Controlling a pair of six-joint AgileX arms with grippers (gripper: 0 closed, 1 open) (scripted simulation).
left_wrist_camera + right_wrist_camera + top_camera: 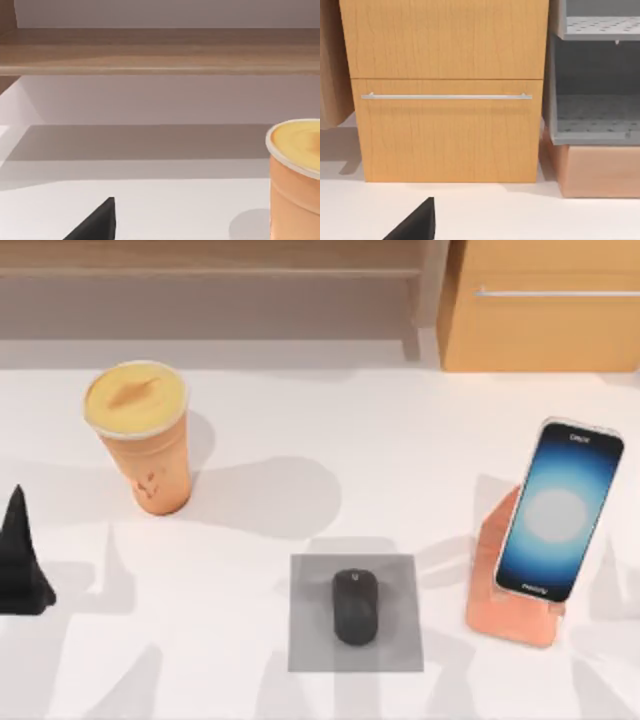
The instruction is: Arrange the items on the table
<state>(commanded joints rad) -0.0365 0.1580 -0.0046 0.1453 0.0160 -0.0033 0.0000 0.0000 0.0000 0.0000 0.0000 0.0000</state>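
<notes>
On the white bench (300, 410), seen from above, the black mouse (356, 606) sits on a grey mat (400, 580) and serves as the landmark. The orange cup (140, 435) stands upright well to its left and farther back. The smartphone (560, 510) leans on a pink stand (500, 600) to its right. The left gripper (20, 560) hovers at the bench's left edge, far left of the mouse; I cannot tell whether it is apart or together.

From the left wrist, the cup (297, 175) stands near a wooden shelf (160, 50), with open bench between it and the gripper's dark tip (97, 222).

From the right wrist, a wooden cabinet (447, 90) faces a dark tip of the right gripper (417, 222).

Everything looks set in place, so I judge withdrawing cleanly matters most: wide room lies left of the mouse, less beside the stand.
</notes>
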